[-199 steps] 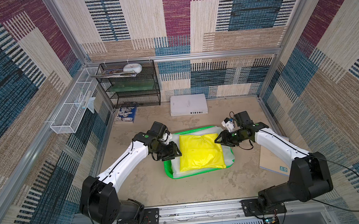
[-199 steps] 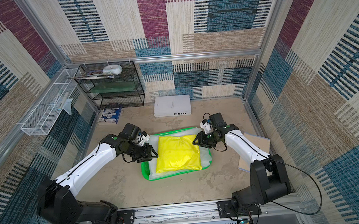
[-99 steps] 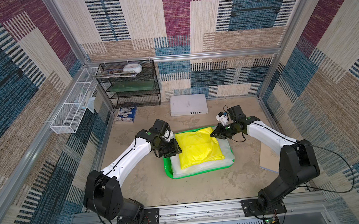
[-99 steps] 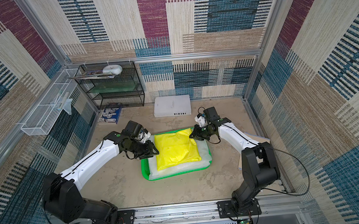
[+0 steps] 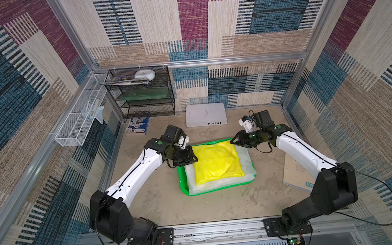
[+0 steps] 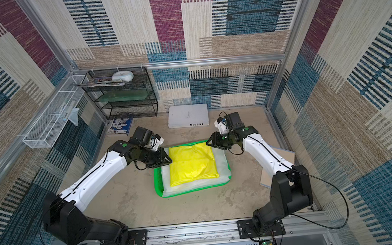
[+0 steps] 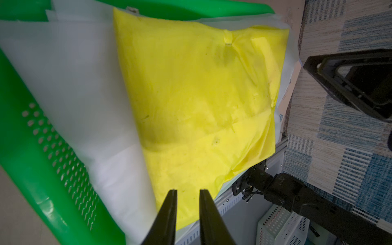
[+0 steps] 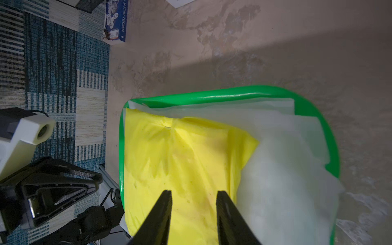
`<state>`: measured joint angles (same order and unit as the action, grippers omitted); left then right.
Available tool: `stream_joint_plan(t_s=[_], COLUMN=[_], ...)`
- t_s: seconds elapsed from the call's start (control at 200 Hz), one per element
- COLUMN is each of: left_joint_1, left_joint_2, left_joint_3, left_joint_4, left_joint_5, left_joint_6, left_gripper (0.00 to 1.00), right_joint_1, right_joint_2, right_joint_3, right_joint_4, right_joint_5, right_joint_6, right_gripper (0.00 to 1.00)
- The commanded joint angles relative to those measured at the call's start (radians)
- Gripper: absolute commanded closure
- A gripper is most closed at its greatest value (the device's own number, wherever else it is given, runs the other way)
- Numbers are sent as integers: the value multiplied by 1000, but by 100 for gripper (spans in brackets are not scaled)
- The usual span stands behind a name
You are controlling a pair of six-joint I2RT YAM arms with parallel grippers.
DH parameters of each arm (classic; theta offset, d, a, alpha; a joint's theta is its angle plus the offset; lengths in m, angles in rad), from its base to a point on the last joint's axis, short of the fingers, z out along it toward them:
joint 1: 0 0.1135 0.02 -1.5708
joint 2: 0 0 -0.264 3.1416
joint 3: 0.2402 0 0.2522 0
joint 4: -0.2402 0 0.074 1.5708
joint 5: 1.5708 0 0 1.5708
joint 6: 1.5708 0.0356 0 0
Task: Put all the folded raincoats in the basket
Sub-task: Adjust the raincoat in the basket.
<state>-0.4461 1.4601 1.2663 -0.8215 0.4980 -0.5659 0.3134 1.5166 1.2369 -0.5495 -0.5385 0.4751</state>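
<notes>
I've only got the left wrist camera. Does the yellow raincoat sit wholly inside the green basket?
Observer: Yes. In both top views the yellow raincoat lies inside the rim of the basket all round.
Operator: How do the right jaws stand?
Observer: In its wrist view the right gripper is open above the raincoat.
Operator: Is anything spilling out?
Observer: The white plastic layer underneath drapes over the rim on the right arm's side.

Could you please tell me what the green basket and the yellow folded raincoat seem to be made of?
Bright green perforated rectangular basket: likely moulded plastic, glossy; highlights on its rolled rim, punched holes. Yellow folded raincoat: probably thin plastic film, semi-matte; fine creases, faint translucency.
</notes>
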Motion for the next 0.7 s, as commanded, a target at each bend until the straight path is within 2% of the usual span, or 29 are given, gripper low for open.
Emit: stream_joint_plan(t_s=[0.0, 0.16, 0.275, 0.471, 0.696], left_joint_1=[-19, -71, -106, -115, -118], left_joint_2=[45, 113, 94, 27, -30], left_joint_3=[22, 25, -53, -247, -313], left_joint_4=[43, 81, 111, 207, 204], left_joint_5=[47, 7, -25, -26, -51], left_joint_6=[-12, -31, -42, -82, -88], left_gripper=[89, 100, 100, 100, 100], right_joint_1=[27, 69, 69, 61, 14], right_joint_2=[38, 129, 174, 236, 257], right_joint_3=[1, 20, -2, -9, 16], right_joint_4=[119, 196, 204, 190, 160], right_joint_5=[-150, -121, -70, 26, 90], right_joint_6=[88, 140, 128, 80, 47], right_gripper=[73, 84, 90, 95, 98])
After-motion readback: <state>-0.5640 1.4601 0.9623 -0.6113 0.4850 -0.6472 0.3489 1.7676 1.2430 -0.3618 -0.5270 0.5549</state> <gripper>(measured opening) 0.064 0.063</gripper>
